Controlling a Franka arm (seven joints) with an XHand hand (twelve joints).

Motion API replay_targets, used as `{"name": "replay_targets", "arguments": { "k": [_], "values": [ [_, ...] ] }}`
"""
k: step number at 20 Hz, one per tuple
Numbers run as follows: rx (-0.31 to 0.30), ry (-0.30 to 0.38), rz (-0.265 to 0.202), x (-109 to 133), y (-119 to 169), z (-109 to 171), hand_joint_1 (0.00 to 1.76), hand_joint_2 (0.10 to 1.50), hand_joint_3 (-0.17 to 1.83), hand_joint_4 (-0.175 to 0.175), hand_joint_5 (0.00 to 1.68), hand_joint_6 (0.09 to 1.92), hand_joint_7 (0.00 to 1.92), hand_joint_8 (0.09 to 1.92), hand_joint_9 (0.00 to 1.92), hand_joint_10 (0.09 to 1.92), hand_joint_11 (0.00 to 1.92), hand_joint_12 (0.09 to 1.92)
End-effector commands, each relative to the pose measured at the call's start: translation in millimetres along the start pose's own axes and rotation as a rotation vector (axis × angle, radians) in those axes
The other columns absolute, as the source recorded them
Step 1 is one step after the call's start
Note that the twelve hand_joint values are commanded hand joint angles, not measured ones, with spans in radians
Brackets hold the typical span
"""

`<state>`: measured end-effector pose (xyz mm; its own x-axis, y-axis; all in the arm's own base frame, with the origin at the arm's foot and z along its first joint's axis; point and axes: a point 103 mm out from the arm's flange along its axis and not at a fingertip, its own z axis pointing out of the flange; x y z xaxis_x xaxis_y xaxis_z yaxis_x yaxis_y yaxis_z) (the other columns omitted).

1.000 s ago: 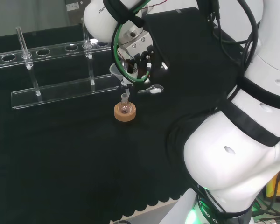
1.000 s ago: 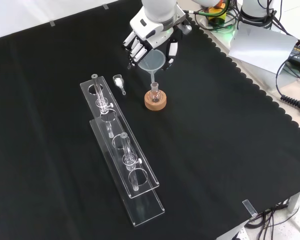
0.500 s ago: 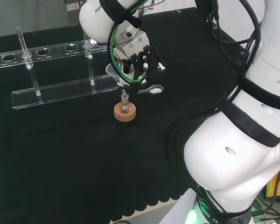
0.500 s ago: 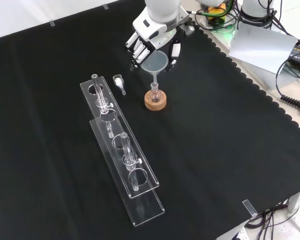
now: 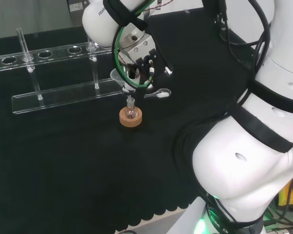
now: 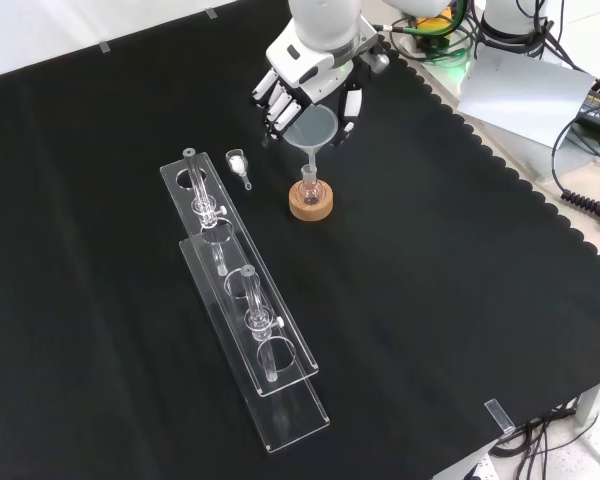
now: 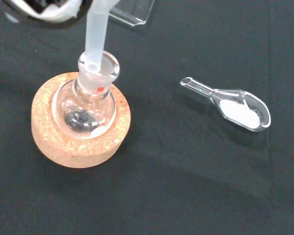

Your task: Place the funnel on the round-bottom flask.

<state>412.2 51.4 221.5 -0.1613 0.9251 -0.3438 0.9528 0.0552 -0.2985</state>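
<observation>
A small clear round-bottom flask (image 7: pixel 86 105) sits upright in a cork ring (image 7: pixel 81 142) on the black cloth. The hand (image 6: pixel 310 85) hangs just above it, fingers curled round a translucent funnel (image 6: pixel 313 128). The funnel's stem (image 7: pixel 95 36) reaches down into the flask's neck (image 7: pixel 99 66), as the wrist view plainly shows. In the head view the funnel (image 5: pixel 118 76) shows at the hand's left, over the flask (image 5: pixel 131 111) and cork ring (image 5: pixel 130 118). In the front view the flask (image 6: pixel 309 188) stands on its cork ring (image 6: pixel 310 204) directly below the funnel.
A clear scoop with white powder (image 7: pixel 235 105) lies on the cloth beside the flask; the scoop (image 6: pixel 239 164) sits between flask and rack. A long clear tube rack (image 6: pixel 242 296) runs down the left of the front view. The arm's white links (image 5: pixel 254 146) stand at the head view's right.
The hand has carried the funnel slightly sideways, and its stem now stands in the flask's neck. Flask, cork ring, scoop and rack have not moved.
</observation>
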Motion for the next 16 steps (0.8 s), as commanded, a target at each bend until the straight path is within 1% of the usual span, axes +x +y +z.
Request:
{"name": "replay_targets", "arguments": {
  "k": [1,16],
  "values": [
    [-0.006,0.011,-0.003,-1.5,4.8,5.0,0.76,0.67,0.57,-0.072,0.51,0.24,0.54,0.81,0.86,0.68,0.42,1.33],
    [0.015,0.013,-0.010,0.8,8.3,8.9,0.75,0.67,0.57,-0.072,0.50,0.26,0.54,0.81,0.86,0.69,0.42,1.33]
  ]
}}
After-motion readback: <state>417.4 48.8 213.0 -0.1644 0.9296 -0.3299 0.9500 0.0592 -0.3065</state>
